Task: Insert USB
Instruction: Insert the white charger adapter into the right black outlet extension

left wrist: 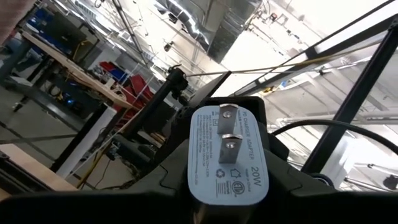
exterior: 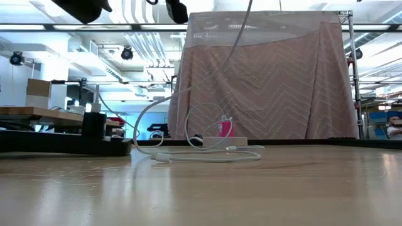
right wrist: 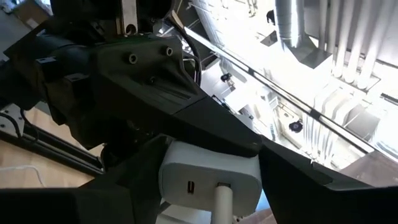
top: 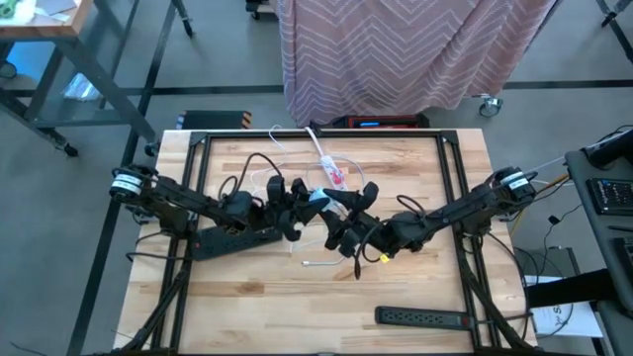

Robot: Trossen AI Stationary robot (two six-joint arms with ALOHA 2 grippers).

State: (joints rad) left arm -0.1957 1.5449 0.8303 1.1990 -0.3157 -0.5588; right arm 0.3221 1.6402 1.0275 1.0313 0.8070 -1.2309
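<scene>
The left gripper (top: 297,203) pinches the light, rigid, smooth-sided charger (left wrist: 227,155) by its flanks above the tabletop (top: 257,297). The right gripper (top: 341,213) pinches the stiff plug (right wrist: 222,200), seated at the charger's port.

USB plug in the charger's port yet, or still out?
Appears in. In the right wrist view the white cable plug meets the white charger beside its empty second port; seating depth cannot be told.

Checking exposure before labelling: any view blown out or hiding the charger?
Right wrist view: ceiling glare whites out the background, charger readable. Left wrist view: bright ceiling, charger label sharp, held by the left gripper. Low view: near tabletop soft, white cable clear.
</scene>
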